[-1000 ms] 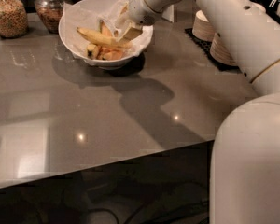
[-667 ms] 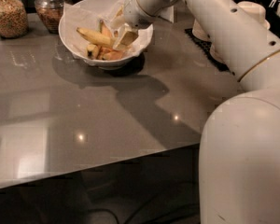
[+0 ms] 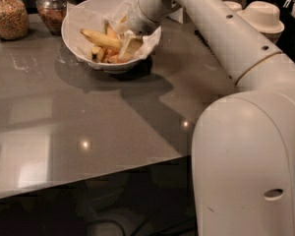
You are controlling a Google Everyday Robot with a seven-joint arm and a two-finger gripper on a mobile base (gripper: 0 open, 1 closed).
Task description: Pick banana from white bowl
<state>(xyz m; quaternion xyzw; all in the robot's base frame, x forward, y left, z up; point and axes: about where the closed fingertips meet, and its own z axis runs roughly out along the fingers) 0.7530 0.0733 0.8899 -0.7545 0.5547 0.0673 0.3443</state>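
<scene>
The white bowl, lined with crumpled white paper, stands at the back of the grey table. The long yellow banana lies across it, above several shorter yellow-orange fruit pieces. My gripper reaches down into the right half of the bowl from the upper right. Its tip is at the banana's right end, which it hides. I cannot tell whether it touches the banana.
Glass jars stand at the back left of the grey table. Stacked beige paper bowls stand at the back right. My white arm and base fill the right foreground. The table's front edge runs across the lower left.
My gripper has moved a little left and down, deeper into the bowl, onto the banana's right end. My arm now fills more of the right foreground.
</scene>
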